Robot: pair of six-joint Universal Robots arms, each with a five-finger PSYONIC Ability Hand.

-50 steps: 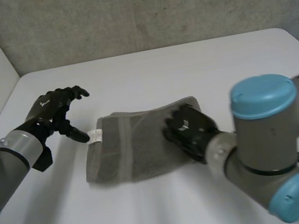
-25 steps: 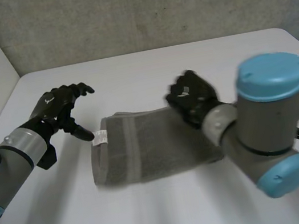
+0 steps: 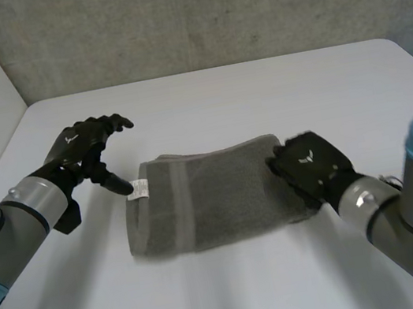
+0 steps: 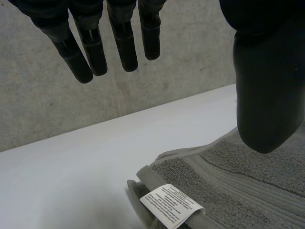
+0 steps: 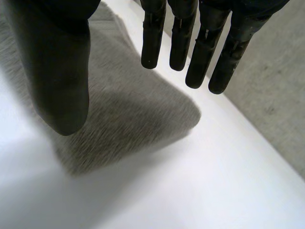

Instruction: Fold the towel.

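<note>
Towel (image 3: 206, 198) of grey terry cloth lies folded on the white table (image 3: 205, 99), white label (image 3: 138, 189) at its 9 o'clock end. My left hand (image 3: 77, 149) hovers beside that label, fingers loosely curved; my right hand (image 3: 309, 168) is over the 3 o'clock end, fingers loosely curved, empty.

You cannot see the towel's (image 3: 206, 198) right end in the head view: the right hand (image 3: 311, 170) covers it, and whether it rests on the cloth you cannot tell. The label's (image 4: 172, 206) print is too small to read. Beyond the left hand (image 4: 264, 86), the towel stays within the frame.
</note>
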